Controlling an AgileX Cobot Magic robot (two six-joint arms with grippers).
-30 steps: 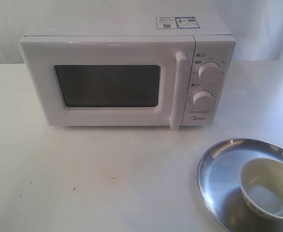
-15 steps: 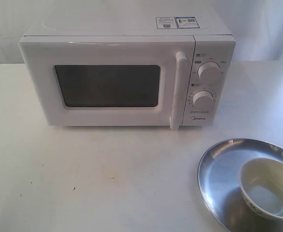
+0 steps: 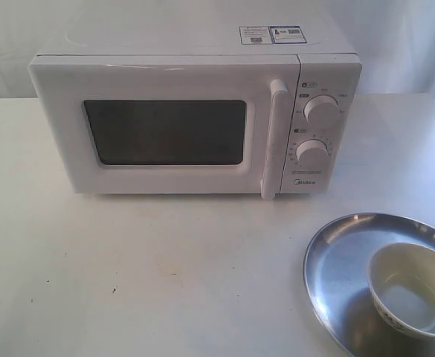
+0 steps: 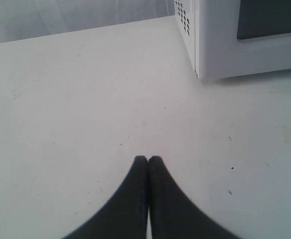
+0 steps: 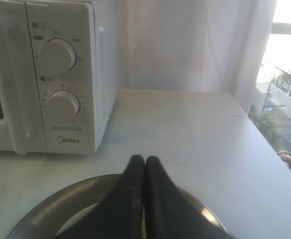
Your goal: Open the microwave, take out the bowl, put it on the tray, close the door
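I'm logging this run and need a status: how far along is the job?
Done, it seems: the bowl sits on the tray and the door is shut on the microwave. In hand: nothing; left gripper and right gripper are both shut, empty. Left: no step that I can see.

you can read "midea" on the microwave (image 5: 88, 122), just under its lower knob (image 5: 63, 104), ahead of your right pincer (image 5: 145, 159); the stickers (image 3: 271, 34) on top are illegible.
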